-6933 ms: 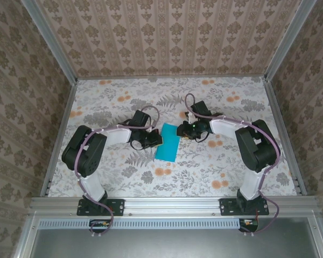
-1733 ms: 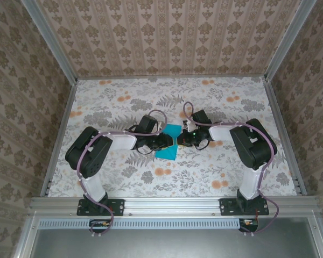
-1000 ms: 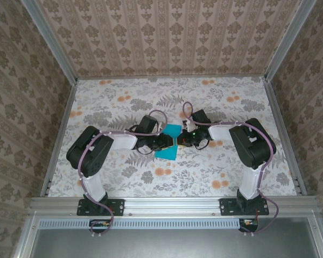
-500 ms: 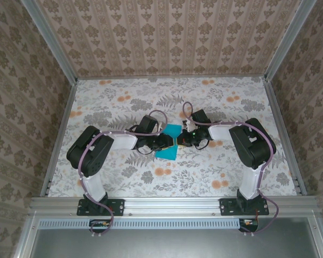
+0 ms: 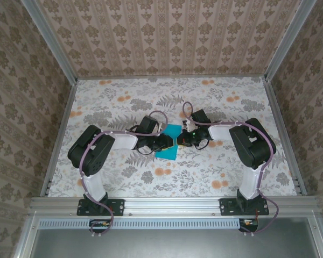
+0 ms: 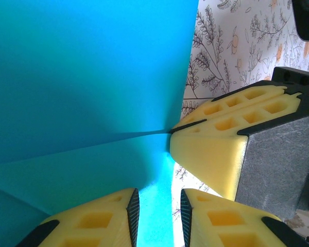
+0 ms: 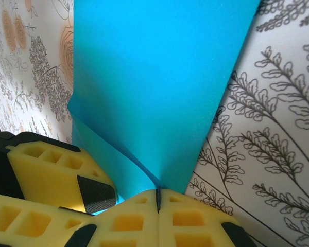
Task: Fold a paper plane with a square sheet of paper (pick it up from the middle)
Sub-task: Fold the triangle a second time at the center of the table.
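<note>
Both arms have closed in since earlier on the thin teal-blue square sheet of paper point(image 5: 166, 152), now creased, mid-table. Left gripper point(image 6: 158, 199) has its jaws slightly parted at the sheet, perhaps not gripping. Right gripper point(image 7: 158, 198) is clenched on its right edge. Floral table point(image 5: 215, 177) lies open all round, farther too.

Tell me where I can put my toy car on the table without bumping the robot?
Bare spots: the table strip along the back wall, both far corners, and the near strip between the arm bases. Crowded: the middle, where the left fingers and right fingers meet at the blue paper, with the arms stretched either side.
</note>
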You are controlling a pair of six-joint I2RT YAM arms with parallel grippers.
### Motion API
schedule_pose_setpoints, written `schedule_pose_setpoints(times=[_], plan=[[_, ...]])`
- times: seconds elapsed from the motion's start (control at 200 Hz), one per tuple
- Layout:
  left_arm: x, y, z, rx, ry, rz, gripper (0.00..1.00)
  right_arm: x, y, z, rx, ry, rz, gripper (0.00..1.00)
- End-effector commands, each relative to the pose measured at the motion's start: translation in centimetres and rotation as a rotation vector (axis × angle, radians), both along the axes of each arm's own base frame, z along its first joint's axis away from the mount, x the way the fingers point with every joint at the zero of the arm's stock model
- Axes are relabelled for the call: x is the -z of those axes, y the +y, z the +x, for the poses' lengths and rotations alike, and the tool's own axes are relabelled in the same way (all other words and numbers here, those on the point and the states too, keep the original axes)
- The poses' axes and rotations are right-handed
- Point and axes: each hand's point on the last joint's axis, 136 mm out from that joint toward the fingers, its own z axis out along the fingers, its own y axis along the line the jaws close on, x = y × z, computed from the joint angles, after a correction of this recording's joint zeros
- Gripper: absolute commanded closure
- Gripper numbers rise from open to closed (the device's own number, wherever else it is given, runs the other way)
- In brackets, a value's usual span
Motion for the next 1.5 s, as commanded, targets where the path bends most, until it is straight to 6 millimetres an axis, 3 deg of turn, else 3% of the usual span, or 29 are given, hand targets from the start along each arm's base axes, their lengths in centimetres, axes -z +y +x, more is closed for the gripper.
schedule_pose_setpoints(times=[0.0,0.295,0.585,0.685,0.825,1.205,1.355,1.495], plan=[[0.6,-0.1,-0.4,0.012,0.019,0.02,0.7,0.7,-0.4,0.0,-0.001,0.008,-0.049,0.98],[2.4,1.1,-1.0,-0.015,0.066,0.094,0.72,0.6,-0.7,0.0,0.006,0.007,-0.068,0.94],[3.2,1.7,-1.3,-0.035,0.091,0.126,0.73,-1.9,-1.6,0.6,0.039,-0.053,-0.1,0.77],[3.4,1.9,-1.3,-0.04,0.092,0.137,0.74,-2.8,-1.6,0.7,0.042,-0.076,-0.098,0.8],[3.5,2.0,-1.3,-0.045,0.095,0.147,0.77,-3.3,-0.1,0.0,-0.005,-0.059,-0.034,0.86],[3.5,2.2,-1.4,-0.048,0.095,0.157,0.81,-1.3,1.3,0.1,-0.036,-0.006,-0.022,0.95],[3.1,1.9,-1.3,-0.04,0.083,0.149,0.81,0.3,0.6,-0.1,-0.035,0.016,-0.079,0.96],[1.0,1.1,-0.5,-0.011,0.036,0.114,0.81,2.2,-1.0,-0.8,-0.051,0.041,-0.187,0.98]])
